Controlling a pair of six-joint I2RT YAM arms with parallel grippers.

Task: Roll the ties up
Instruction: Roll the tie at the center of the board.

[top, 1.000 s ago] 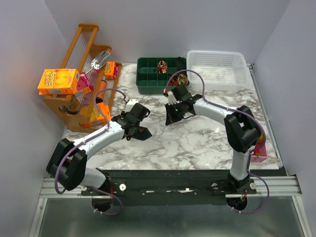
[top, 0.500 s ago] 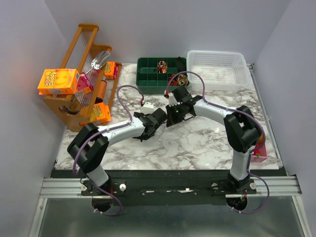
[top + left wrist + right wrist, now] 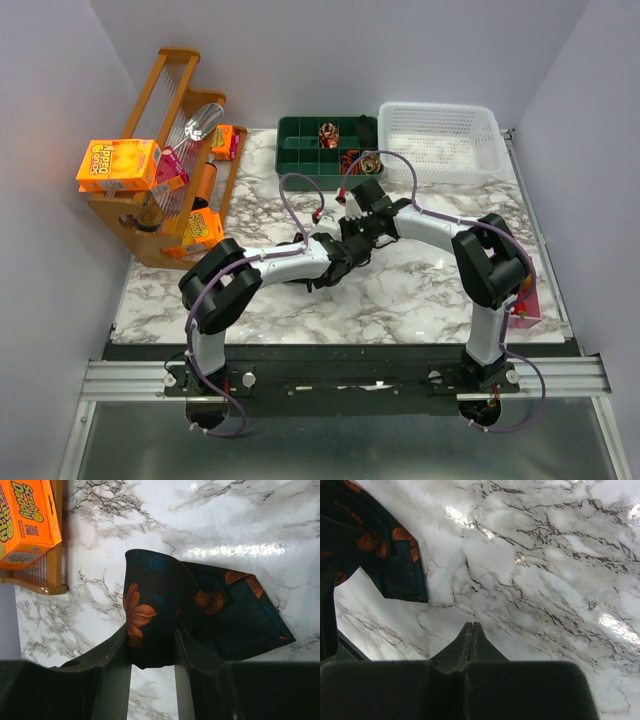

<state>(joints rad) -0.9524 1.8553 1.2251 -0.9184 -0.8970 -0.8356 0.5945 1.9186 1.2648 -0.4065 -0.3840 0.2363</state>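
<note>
A dark navy tie [image 3: 200, 605] with orange flowers lies bunched on the marble, one end folded into a thick wad. My left gripper [image 3: 151, 645] is shut on that wad, a finger [image 3: 112, 655] on each side. In the right wrist view the same tie [image 3: 385, 555] shows at upper left. My right gripper [image 3: 472, 625] hovers over bare marble beside it, shut and holding nothing. From above, both grippers meet mid-table, left [image 3: 347, 256] just below right [image 3: 352, 233], and hide most of the tie. Three coiled ties [image 3: 328, 133] [image 3: 368, 160] sit in the green organiser [image 3: 300, 150].
A white plastic basket [image 3: 440, 140] stands at the back right next to the organiser. A wooden rack [image 3: 165, 150] with orange boxes [image 3: 118, 163] fills the left side; one box [image 3: 25, 520] shows in the left wrist view. A small pink item [image 3: 527, 305] lies at the right edge.
My left arm has shifted a little rightward and its gripper sits next to the right gripper. The right arm has barely moved.
</note>
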